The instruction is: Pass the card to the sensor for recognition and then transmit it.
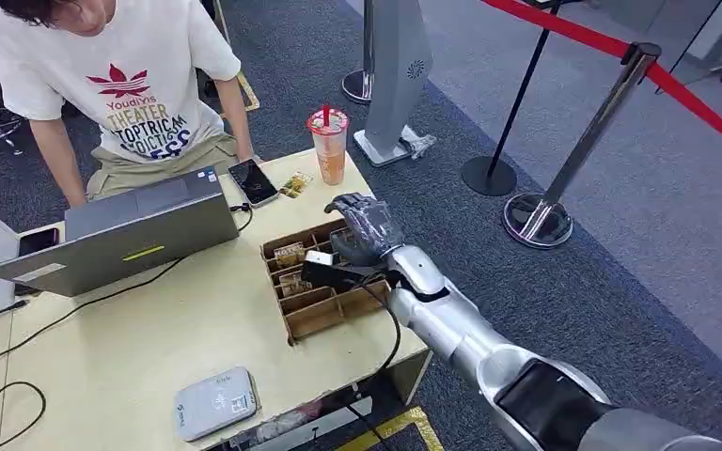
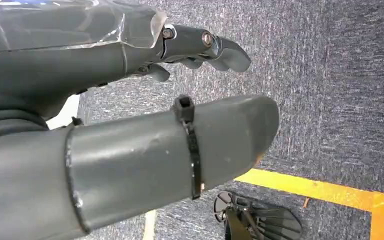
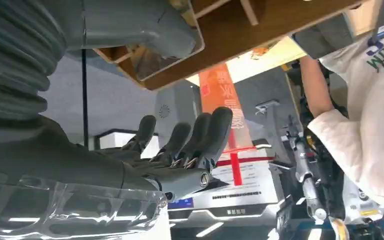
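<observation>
Presently, right hand (image 1: 365, 230) above the wooden card box (image 1: 324, 303), fingers apart, empty; left hand (image 2: 130, 100) over the carpet, empty.

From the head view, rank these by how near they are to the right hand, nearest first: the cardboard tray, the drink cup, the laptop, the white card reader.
1. Cardboard tray: directly under the right hand, at the table's right end.
2. Drink cup: beyond the hand, at the far table edge.
3. Laptop: to the left, in front of the person.
4. White card reader: at the near left edge, farthest.
</observation>
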You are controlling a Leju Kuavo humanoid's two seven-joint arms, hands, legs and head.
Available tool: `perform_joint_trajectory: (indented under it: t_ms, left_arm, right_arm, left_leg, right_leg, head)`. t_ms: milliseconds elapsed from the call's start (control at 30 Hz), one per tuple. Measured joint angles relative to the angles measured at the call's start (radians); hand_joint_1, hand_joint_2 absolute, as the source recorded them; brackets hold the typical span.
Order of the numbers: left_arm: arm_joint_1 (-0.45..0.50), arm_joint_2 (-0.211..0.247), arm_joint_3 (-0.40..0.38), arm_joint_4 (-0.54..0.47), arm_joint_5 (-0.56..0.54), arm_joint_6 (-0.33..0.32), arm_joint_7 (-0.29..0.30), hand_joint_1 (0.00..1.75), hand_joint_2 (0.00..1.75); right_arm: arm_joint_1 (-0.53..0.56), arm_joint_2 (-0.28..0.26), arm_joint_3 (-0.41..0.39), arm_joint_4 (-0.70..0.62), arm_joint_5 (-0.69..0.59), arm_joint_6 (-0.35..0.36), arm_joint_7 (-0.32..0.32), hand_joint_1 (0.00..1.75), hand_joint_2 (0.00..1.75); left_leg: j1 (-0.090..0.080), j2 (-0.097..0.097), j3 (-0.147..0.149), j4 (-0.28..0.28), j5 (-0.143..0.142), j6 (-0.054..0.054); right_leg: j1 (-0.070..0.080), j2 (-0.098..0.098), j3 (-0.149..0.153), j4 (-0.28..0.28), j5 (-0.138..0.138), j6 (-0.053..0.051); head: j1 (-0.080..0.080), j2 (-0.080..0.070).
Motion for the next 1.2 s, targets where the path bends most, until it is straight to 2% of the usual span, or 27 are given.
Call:
perform_joint_trajectory:
  t_ms: [100, 133, 333, 433, 767, 800, 833, 1200]
  left_arm:
    - [0.0, 0.0, 0.0, 0.0, -0.002, 0.0, 0.0, 0.0, 0.0]
    - [0.0, 0.0, 0.0, 0.0, -0.003, 0.0, 0.0, 0.0, 0.0]
    - [-0.001, 0.0, 0.0, 0.0, -0.012, -0.003, 0.002, 0.0, 0.0]
    - [-0.003, 0.0, 0.0, 0.0, -0.016, -0.003, 0.006, 0.0, 0.0]
    - [-0.006, 0.0, 0.0, 0.0, -0.017, -0.004, 0.009, 0.0, 0.0]
    - [-0.006, 0.0, 0.0, 0.0, -0.017, -0.005, 0.009, 0.0, 0.0]
    - [-0.006, 0.0, 0.0, 0.0, -0.017, -0.005, 0.009, 0.0, 0.0]
    - [-0.007, 0.0, -0.002, 0.0, -0.02, -0.006, 0.011, 0.0, 0.0]
  right_arm:
    - [0.019, -0.008, -0.005, -0.016, 0.003, -0.001, 0.009, 0.75, 1.75]
    - [0.024, -0.011, -0.005, -0.02, 0.005, -0.001, 0.011, 0.84, 1.75]
    - [0.055, -0.021, -0.016, -0.046, 0.005, -0.003, 0.024, 0.8, 1.75]
    - [0.073, -0.025, -0.026, -0.062, 0.011, -0.003, 0.029, 0.87, 1.75]
    - [0.1, -0.027, -0.039, -0.098, 0.023, 0.0, 0.038, 0.82, 1.75]
    - [0.1, -0.027, -0.039, -0.1, 0.023, 0.0, 0.038, 0.75, 1.75]
    - [0.101, -0.027, -0.04, -0.102, 0.023, 0.0, 0.038, 0.75, 1.75]
    - [0.101, -0.027, -0.048, -0.105, 0.036, 0.008, 0.039, 0.86, 1.75]
  left_leg:
    - [0.0, 0.0, 0.0, 0.0, 0.0, 0.0]
    - [0.0, 0.0, 0.0, 0.0, 0.0, 0.0]
    - [0.0, 0.0, 0.0, 0.0, 0.0, 0.0]
    - [0.0, 0.0, 0.0, 0.0, 0.0, 0.0]
    - [0.0, 0.0, 0.0, 0.0, 0.0, 0.0]
    - [0.0, 0.0, 0.0, 0.0, 0.0, 0.0]
    - [0.0, 0.0, 0.0, 0.0, 0.0, 0.0]
    - [0.0, 0.0, 0.0, 0.0, 0.0, 0.0]
  right_leg:
    - [0.0, 0.0, 0.0, 0.0, 0.0, 0.0]
    - [0.0, 0.0, 0.0, 0.0, 0.0, 0.0]
    - [0.0, 0.0, 0.0, 0.0, 0.0, 0.0]
    - [0.0, 0.0, 0.0, 0.0, 0.0, 0.0]
    - [0.0, 0.0, 0.0, 0.0, 0.0, 0.0]
    - [0.0, 0.0, 0.0, 0.0, 0.0, 0.0]
    - [0.0, 0.0, 0.0, 0.0, 0.0, 0.0]
    - [0.0, 0.0, 0.0, 0.0, 0.0, 0.0]
  head:
    - [0.0, 0.0]
    - [0.0, 0.0]
    - [0.0, 0.0]
    - [0.0, 0.0]
    - [0.0, 0.0]
    - [0.0, 0.0]
    - [0.0, 0.0]
    - [0.0, 0.0]
